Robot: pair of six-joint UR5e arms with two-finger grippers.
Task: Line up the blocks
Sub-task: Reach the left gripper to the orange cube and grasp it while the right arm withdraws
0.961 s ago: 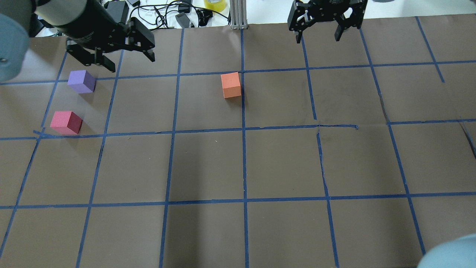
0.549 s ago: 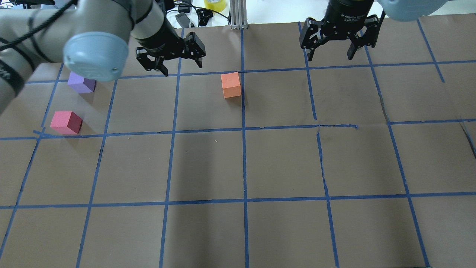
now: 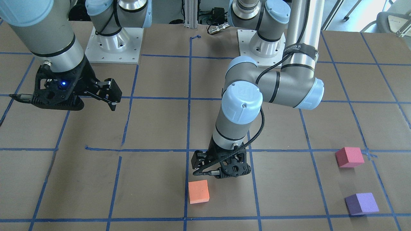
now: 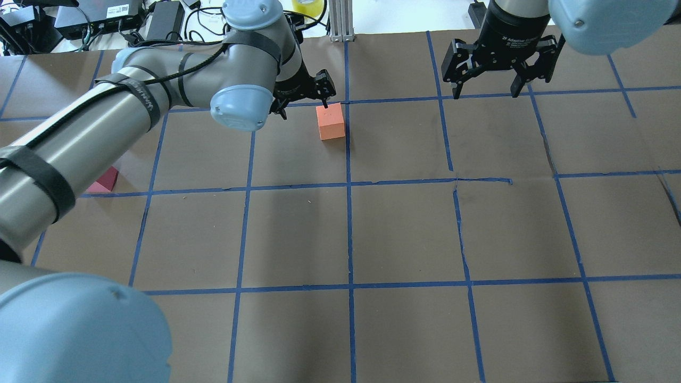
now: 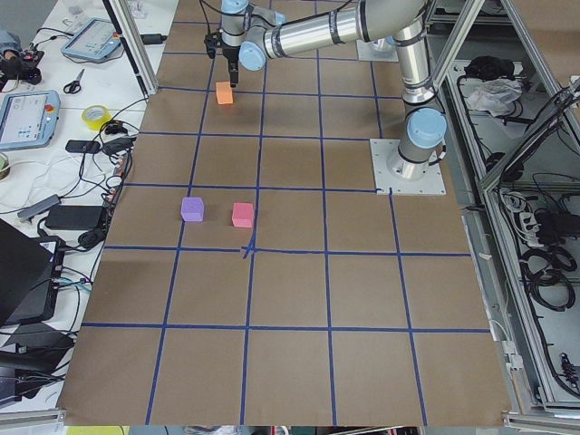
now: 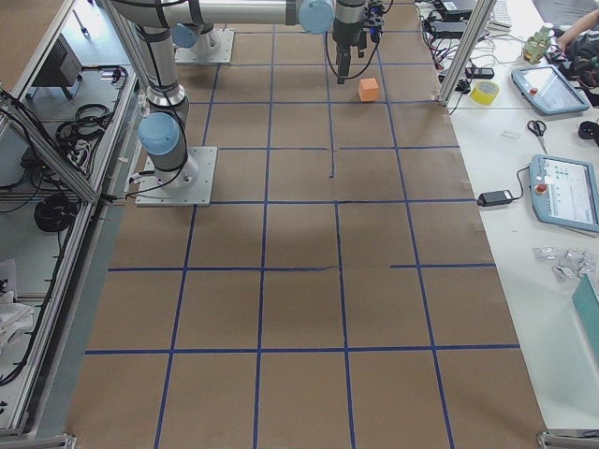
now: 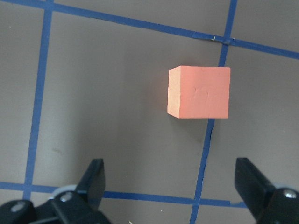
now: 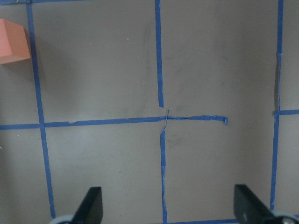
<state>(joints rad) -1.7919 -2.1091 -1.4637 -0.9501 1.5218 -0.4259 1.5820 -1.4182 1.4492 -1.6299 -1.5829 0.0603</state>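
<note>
The orange block [image 4: 330, 121] sits near the table's far middle, beside a blue tape line; it also shows in the front view [image 3: 198, 191] and the left wrist view [image 7: 200, 92]. My left gripper [image 4: 302, 103] is open and empty, hovering just beyond the orange block and slightly to its left, apart from it. The pinkish-red block [image 3: 349, 157] and the purple block [image 3: 362, 203] sit close together far on my left. In the overhead view my left arm hides the purple one and most of the pinkish-red one [image 4: 105, 181]. My right gripper [image 4: 485, 90] is open and empty above the far right.
The brown paper table top [image 4: 404, 234] carries a blue tape grid. Cables, power bricks, a yellow tape roll [image 4: 307, 6] and an aluminium post [image 4: 340, 21] line the far edge. The two arm bases [image 3: 112, 45] stand at the near edge.
My left arm has swung right, from beside the purple block to the orange block. My right gripper has come a little further over the table. The blocks have not moved.
</note>
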